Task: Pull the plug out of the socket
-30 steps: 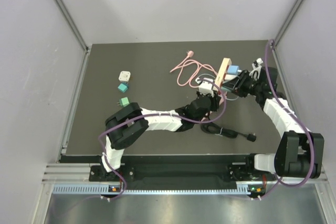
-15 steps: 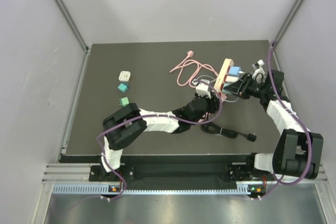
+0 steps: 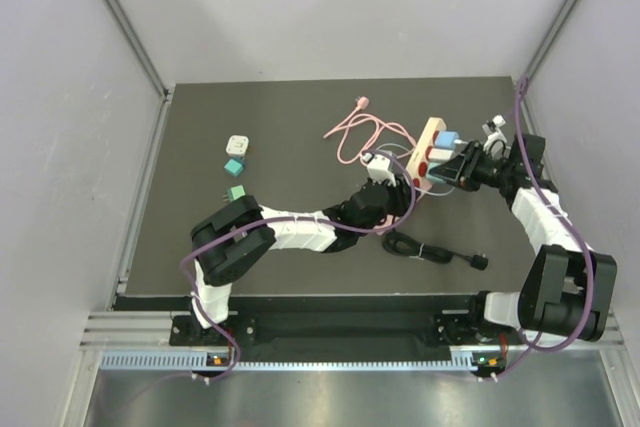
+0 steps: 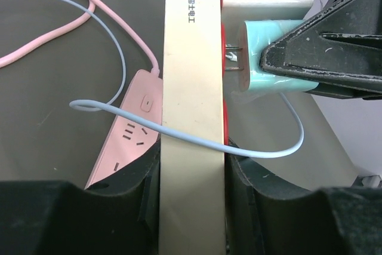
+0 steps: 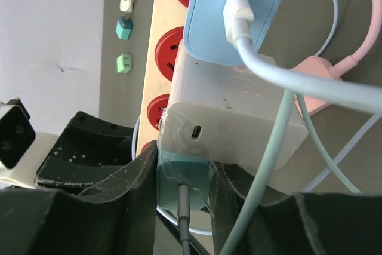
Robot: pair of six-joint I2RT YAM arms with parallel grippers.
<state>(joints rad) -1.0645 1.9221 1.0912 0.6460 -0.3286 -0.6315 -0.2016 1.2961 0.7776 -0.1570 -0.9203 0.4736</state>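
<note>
Half out now: the teal plug [image 4: 271, 58] shows metal prongs [image 4: 233, 58] beside the cream plastic power strip [image 4: 192, 88], near the far right edge of the tabletop [image 3: 280, 137]. Clenched on the plug, the right end effector [image 5: 182, 174] has pulled back; the left end effector [image 4: 192, 177] grasps the strip.

Smooth cream plastic power strip [image 4: 191, 58], glossy teal plug [image 4: 262, 40], scuffed matt black fingers [image 4: 334, 58], matt dark table [image 3: 280, 137]

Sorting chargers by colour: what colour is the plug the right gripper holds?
The plug is teal; left wrist view best.

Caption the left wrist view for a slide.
Left gripper clamps the beige power strip; right gripper grips the teal plug, prongs partly exposed.
</note>
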